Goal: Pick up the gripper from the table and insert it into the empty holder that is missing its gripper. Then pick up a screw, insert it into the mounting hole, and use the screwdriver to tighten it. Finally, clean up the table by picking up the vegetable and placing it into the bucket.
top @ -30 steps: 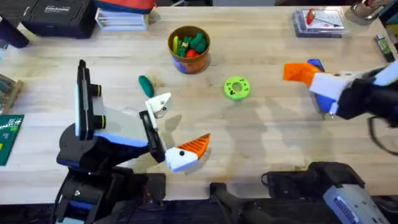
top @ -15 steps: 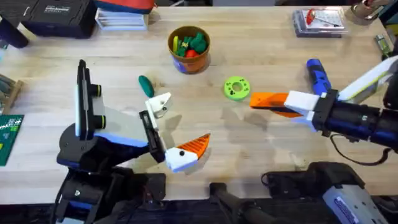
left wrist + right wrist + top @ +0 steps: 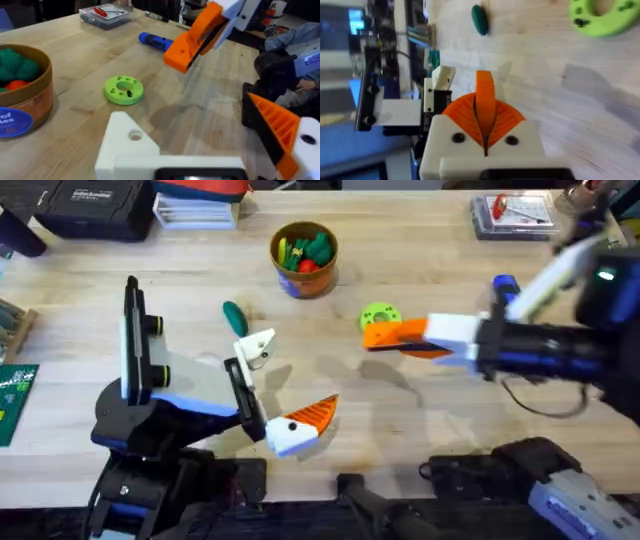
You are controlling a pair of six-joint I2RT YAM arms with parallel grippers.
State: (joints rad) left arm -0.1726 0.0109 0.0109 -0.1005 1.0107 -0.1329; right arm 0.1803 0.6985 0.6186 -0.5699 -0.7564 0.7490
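Orange plastic, a small wedge-shaped fingertip (image 3: 485, 92), is seen clamped upright between the ribbed pads of the right gripper (image 3: 393, 337), whose jaws are clenched on it. It is carried above the wooden counter (image 3: 420, 240) near the middle, just beside a flat light-green disc (image 3: 380, 318).

The white angular holder block (image 3: 258, 347), the bare finger of the left gripper (image 3: 285, 385), is held towards the near edge, left of the middle. The left jaws are spread wide, with nothing between them.

The pick-up is judged done; the insertion is not, since wedge and holder are well apart. Screw and tightening are left: the blue-handled screwdriver (image 3: 505, 290) lies untouched towards the right edge. Clean-up is also left: the dark green oblong toy vegetable (image 3: 234, 316) lies on the counter beyond the holder, outside the round tan bucket (image 3: 304, 282) near the far edge.

Compared with a second ago, the right arm has been swept from the right edge towards the middle, the wedge being brought closer to the holder. The left arm and the loose things are unchanged.
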